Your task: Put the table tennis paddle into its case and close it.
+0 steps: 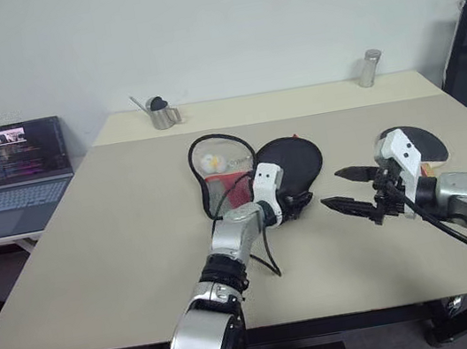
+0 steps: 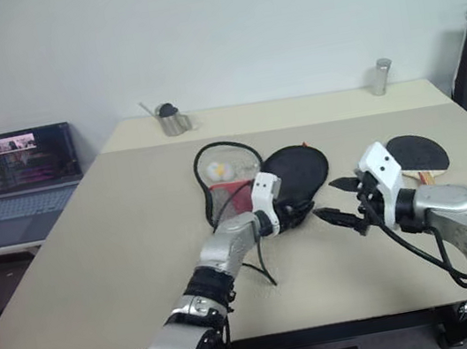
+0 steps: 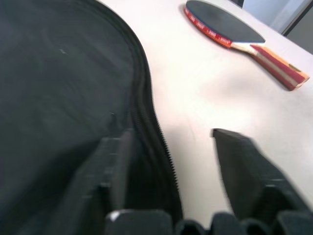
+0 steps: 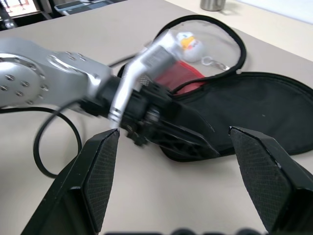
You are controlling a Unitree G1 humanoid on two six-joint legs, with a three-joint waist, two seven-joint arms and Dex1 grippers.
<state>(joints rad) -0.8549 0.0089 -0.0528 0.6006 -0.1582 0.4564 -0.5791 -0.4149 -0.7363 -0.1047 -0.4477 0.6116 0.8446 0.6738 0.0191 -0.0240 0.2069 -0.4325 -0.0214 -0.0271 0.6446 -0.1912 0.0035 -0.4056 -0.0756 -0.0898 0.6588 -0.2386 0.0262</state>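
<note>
The case point(image 1: 290, 163) lies open at frame centre on the surface point(image 1: 120, 247); it looks soft and floppy, so its stiffer zip rim is the likely hold. The left gripper point(image 3: 168, 161) straddles that rim, jaws apart (no longer pinching). The paddle point(image 1: 422, 147), rigid and light, lies at right; its wooden handle should grip best. The right gripper point(image 1: 348, 189) hovers beside the case, jaws apart and empty.
</note>
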